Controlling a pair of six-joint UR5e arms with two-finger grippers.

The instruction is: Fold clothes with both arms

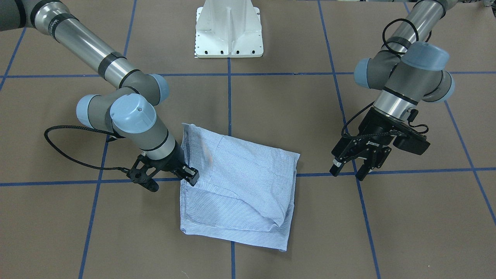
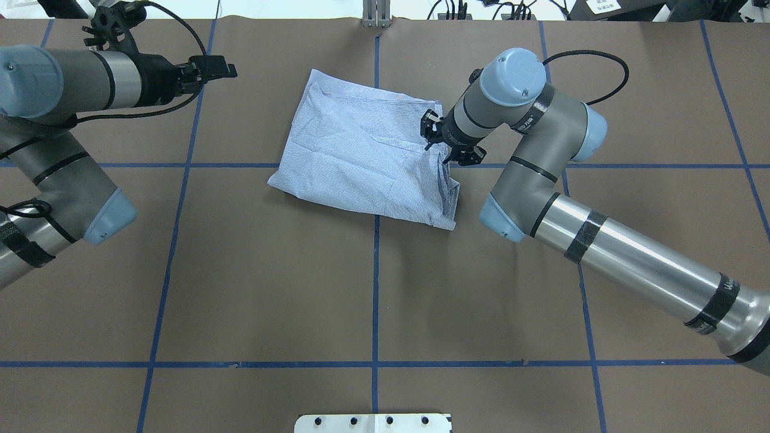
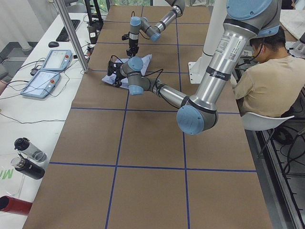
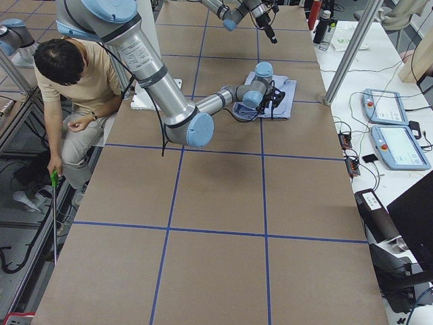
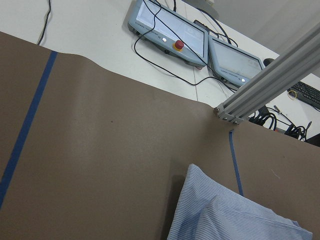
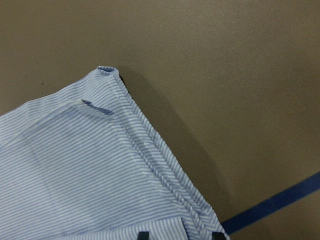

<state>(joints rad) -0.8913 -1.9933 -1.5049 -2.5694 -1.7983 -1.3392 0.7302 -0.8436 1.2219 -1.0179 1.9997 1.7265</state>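
The light-blue striped shirt point(image 1: 240, 186) lies folded into a rough rectangle on the brown table near its middle, and also shows in the overhead view point(image 2: 361, 156). My right gripper point(image 1: 170, 180) is low at the shirt's side edge, with its jaws apart. In the right wrist view its fingertips point(image 6: 144, 234) straddle the shirt's hemmed edge point(image 6: 150, 165) near a corner. My left gripper point(image 1: 350, 170) hovers open and empty above bare table, well clear of the shirt's other side. The left wrist view shows only a shirt corner point(image 5: 225, 215).
The white pedestal base point(image 1: 228, 31) stands behind the shirt. Blue tape lines point(image 1: 229, 97) grid the table. An aluminium post point(image 5: 270, 85) and two control tablets point(image 5: 170, 30) stand beyond the far edge. A seated person point(image 3: 267, 81) is beside the table.
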